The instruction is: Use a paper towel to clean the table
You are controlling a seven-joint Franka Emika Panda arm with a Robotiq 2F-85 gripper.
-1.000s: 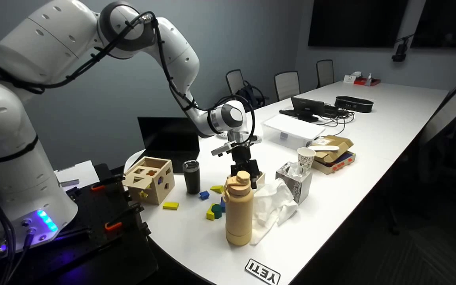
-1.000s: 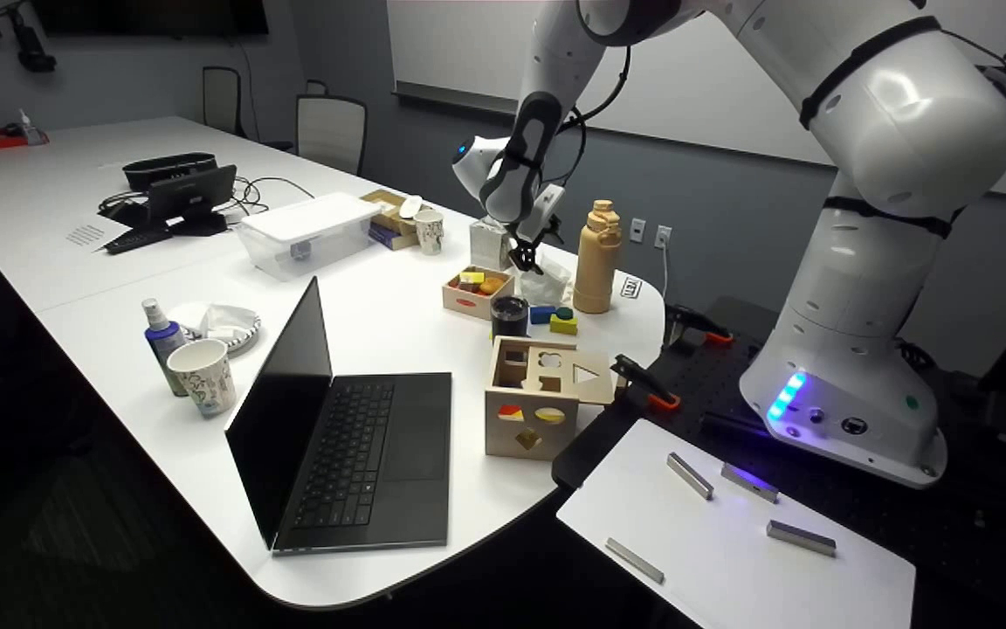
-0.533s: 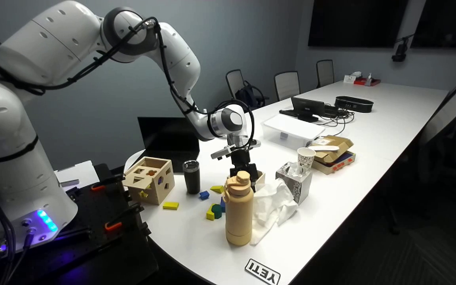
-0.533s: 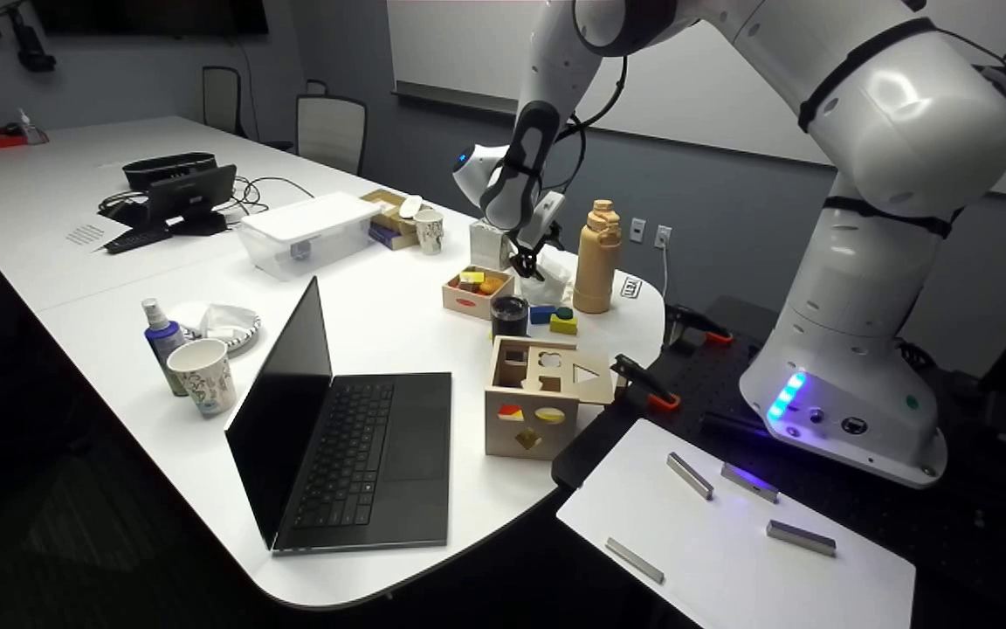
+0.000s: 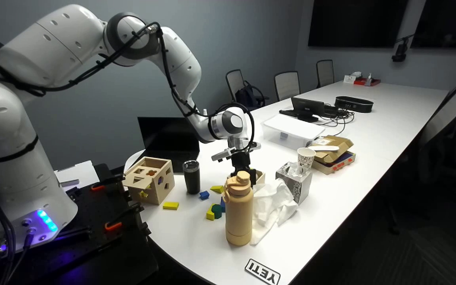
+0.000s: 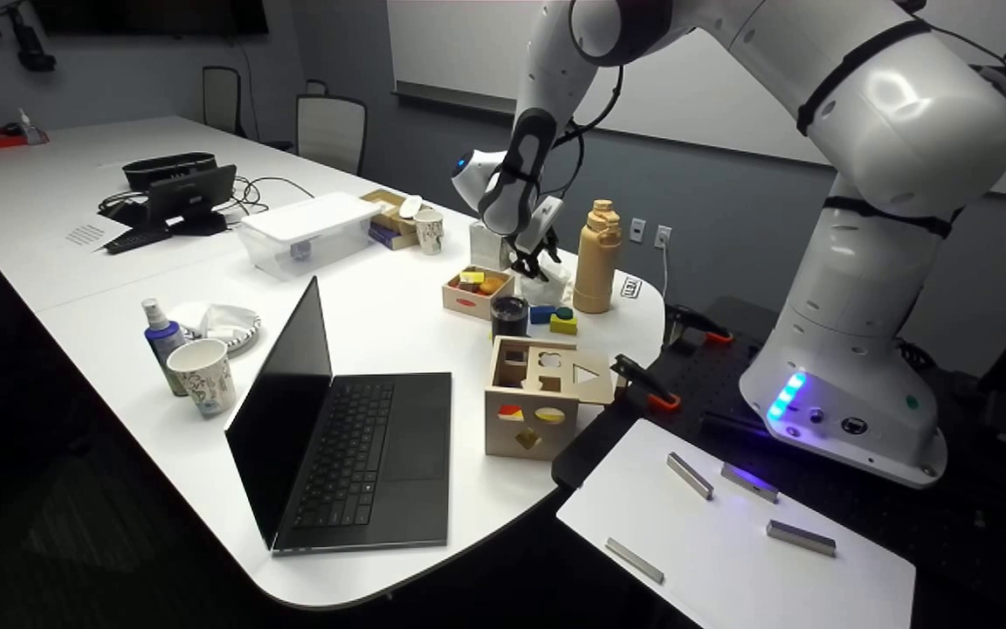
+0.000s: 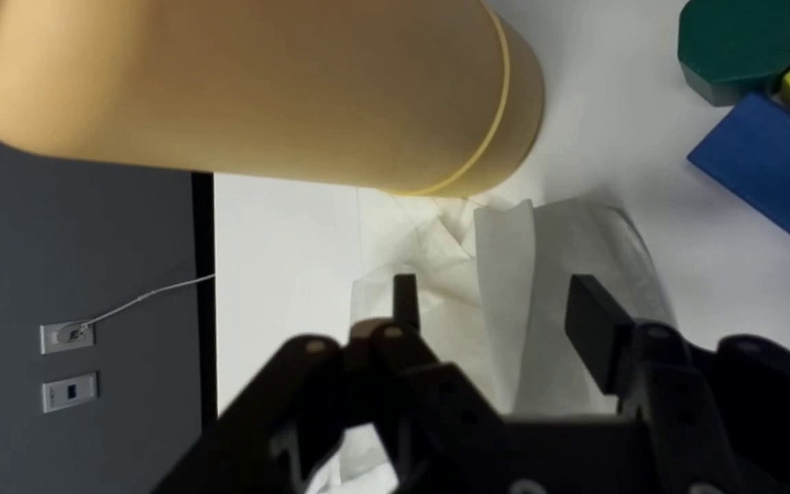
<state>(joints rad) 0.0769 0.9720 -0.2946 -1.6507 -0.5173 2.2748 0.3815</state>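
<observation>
The long white table (image 5: 188, 237) has a rounded near end; it also shows in an exterior view (image 6: 381, 328) and in the wrist view (image 7: 278, 233). A crumpled white paper towel (image 5: 275, 204) lies on it beside the tan bottle and the tissue box; it also shows in an exterior view (image 6: 548, 286). My gripper (image 5: 247, 180) is over the towel's side, partly hidden behind the bottle. In the wrist view my gripper (image 7: 494, 288) is open, with the towel (image 7: 505, 254) showing between and beyond the fingers. Whether the fingers touch it I cannot tell.
A tall tan bottle (image 7: 285, 89) stands close to the gripper. A patterned tissue box (image 5: 297, 186), a small wooden tray of blocks (image 6: 468, 303), loose blocks (image 5: 216, 211), a black tumbler (image 5: 192, 178), a wooden crate (image 5: 149, 180) and a laptop (image 6: 363, 463) stand around.
The arm has sunk slightly and my gripper has turned a little over the towel. The towel, bottle and other objects have not visibly moved.
</observation>
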